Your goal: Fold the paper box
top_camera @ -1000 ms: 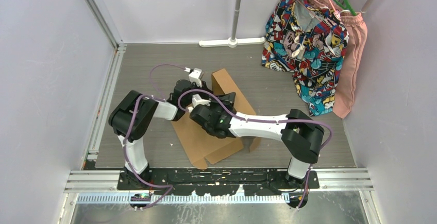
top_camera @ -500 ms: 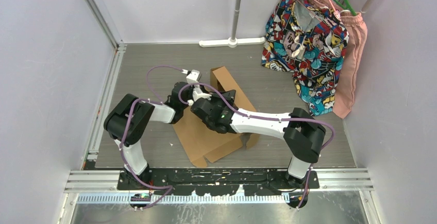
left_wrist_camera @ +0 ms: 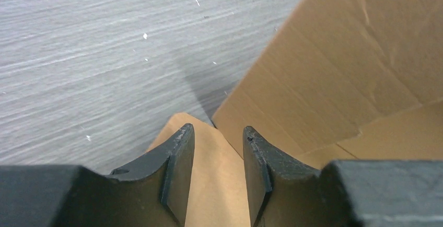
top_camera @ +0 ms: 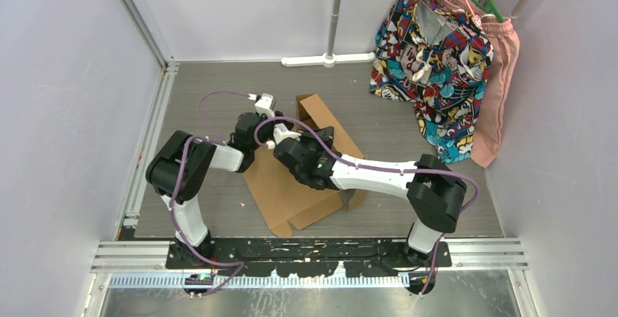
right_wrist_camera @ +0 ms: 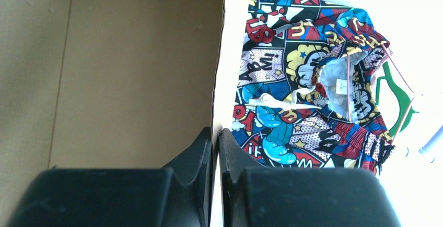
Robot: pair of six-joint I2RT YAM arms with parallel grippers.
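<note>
Brown paper box [top_camera: 288, 193] part-folded at centre frame on the grey table [top_camera: 197, 106], one wall upright, right pincer [right_wrist_camera: 215, 132] clenched on that wall's edge, left pincer [left_wrist_camera: 218, 133] released over a flap, comic-print garment [right_wrist_camera: 303, 96] upper right.

Paper box [top_camera: 282, 194]: matt brown cardboard. Table [top_camera: 211, 87]: grey, streaky wood-grain, matt. Hanging garment [top_camera: 428, 55]: printed cloth.

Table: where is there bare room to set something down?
Free: the left stretch of table between side rail and cardboard box; the far strip before the pole base; the gap between box and hanging clothes. Crowded: the middle, where left end effector and right end effector work at the box.
</note>
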